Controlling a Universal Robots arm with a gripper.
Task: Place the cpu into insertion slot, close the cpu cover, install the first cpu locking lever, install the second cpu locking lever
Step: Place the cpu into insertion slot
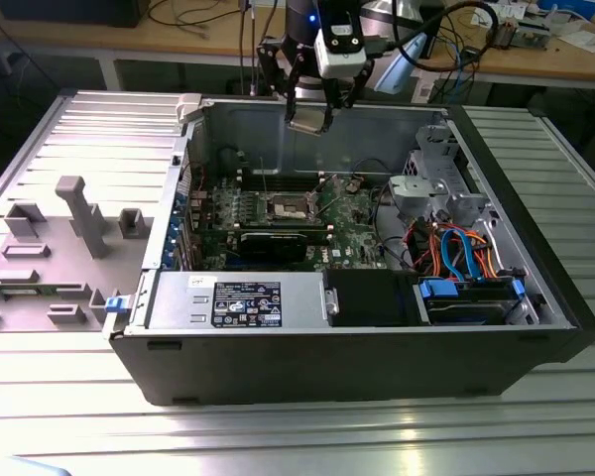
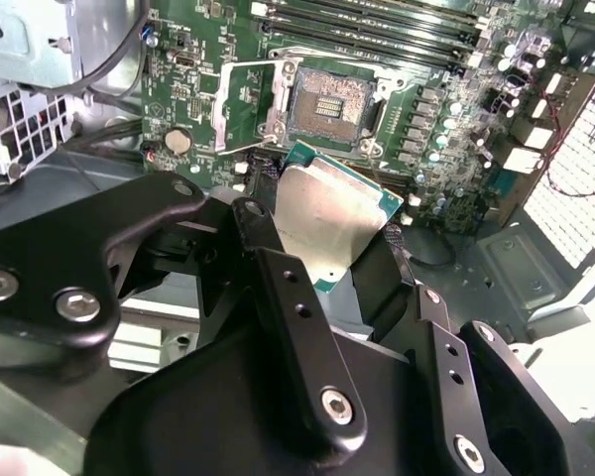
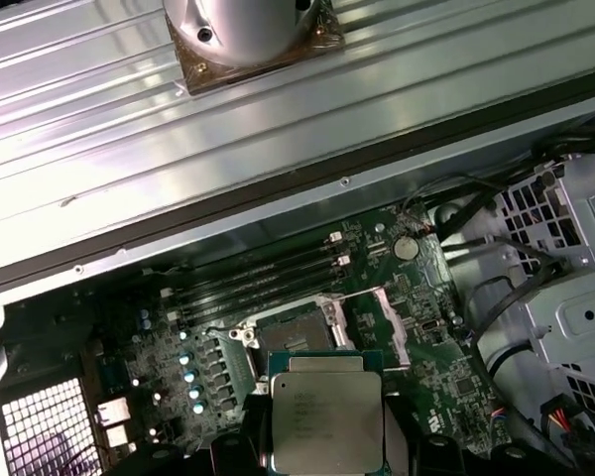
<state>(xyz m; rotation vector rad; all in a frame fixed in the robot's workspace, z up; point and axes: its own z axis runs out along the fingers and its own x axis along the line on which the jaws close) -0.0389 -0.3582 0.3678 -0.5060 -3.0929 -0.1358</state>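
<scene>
Cpu pinched in claw, held above motherboard, apart from bare insertion slot; cpu cover flipped open. Seating, cover closing, both locking levers left to do.

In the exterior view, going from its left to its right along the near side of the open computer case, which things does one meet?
Blue latch tab → labelled power supply → black box → blue drive carrier.
</scene>
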